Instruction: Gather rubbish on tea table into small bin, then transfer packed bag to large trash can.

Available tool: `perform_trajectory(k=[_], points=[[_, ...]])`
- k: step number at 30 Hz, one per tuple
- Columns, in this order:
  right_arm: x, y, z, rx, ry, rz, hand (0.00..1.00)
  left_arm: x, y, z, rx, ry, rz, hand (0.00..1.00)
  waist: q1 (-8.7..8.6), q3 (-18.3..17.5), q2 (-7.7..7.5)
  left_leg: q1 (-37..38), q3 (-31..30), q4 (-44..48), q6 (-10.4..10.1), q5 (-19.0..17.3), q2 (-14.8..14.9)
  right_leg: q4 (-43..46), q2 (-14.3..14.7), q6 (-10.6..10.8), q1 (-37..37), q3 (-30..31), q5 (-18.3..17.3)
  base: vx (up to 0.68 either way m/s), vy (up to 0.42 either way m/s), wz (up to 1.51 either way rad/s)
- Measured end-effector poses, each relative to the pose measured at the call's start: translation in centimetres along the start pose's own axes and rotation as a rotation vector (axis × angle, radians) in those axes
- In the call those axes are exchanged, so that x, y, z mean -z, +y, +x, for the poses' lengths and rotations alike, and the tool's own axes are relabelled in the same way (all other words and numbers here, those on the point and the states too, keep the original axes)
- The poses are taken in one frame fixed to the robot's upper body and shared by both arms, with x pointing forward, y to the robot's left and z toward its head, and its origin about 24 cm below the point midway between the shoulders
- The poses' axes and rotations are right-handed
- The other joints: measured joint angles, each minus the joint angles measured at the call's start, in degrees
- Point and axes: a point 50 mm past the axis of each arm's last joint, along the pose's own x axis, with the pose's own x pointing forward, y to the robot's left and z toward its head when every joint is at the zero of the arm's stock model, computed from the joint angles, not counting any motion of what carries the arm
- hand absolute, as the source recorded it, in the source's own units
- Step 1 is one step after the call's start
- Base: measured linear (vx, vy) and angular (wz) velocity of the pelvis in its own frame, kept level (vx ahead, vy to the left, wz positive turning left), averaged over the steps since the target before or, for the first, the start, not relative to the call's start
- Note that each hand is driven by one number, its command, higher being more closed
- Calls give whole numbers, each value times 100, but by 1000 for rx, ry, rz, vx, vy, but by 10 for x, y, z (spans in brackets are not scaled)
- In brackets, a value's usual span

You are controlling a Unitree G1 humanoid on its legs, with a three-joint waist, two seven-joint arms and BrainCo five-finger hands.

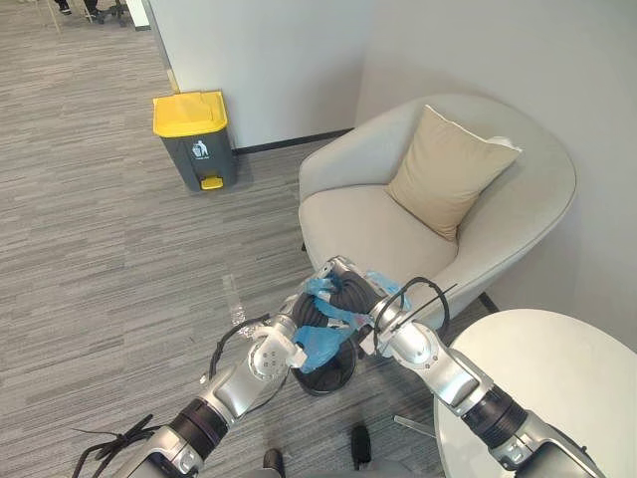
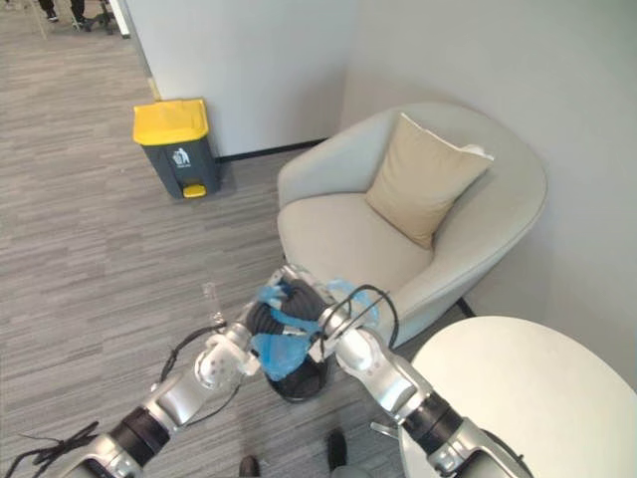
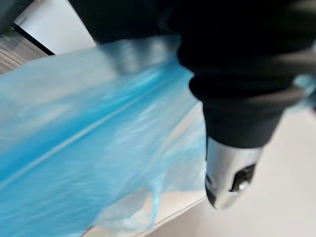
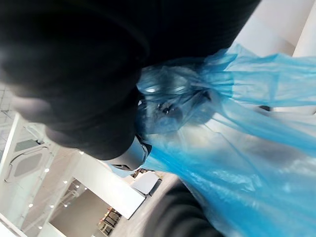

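Both hands meet over the small bin (image 1: 333,378), which stands on the floor just in front of the armchair (image 1: 368,224), beside the tea table (image 1: 557,378). The blue bag (image 1: 320,344) is at the bin mouth, its film draped over and between the two hands. Left hand (image 3: 232,98): grasp cannot be determined, as its wrist view gives only the dark cover with blue film stretched alongside it. Right hand (image 4: 74,74): closed, holding the bag's film. Risks, as judged: the thin film may tear if the hands pull apart against each other; the bin may lift or tip with the bag if the liner clings to the rim; a loose hold would let the bag slip and spill. The large trash can (image 1: 194,139) stands well apart by the wall with its yellow lid down — a further obstacle at delivery. The eye views alone give the bin, chair and can; the right wrist view adds that the film is bunched into a crumpled gather with something dark inside — detail the eye views do not resolve.
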Motion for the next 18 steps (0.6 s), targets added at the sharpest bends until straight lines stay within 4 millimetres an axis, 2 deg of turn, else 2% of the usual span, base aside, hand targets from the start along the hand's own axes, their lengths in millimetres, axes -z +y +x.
perform_trajectory(k=[14, 18], points=[[-37, 4, 33, 21, -143, 208, 100, 25, -17, 2, -67, 193, -108, 0, 18, 4, -26, 3, 5, 0, -10, -7, 23, 1, 28, -2, -3, 16, -1, 0, 0, 0], [-54, 4, 33, 7, -213, 258, 100, 25, -16, 3, -112, 210, -122, 0, 28, 2, -38, 6, 6, 0, -13, -10, 23, 3, 29, -2, -2, 20, -1, 0, 0, 0]])
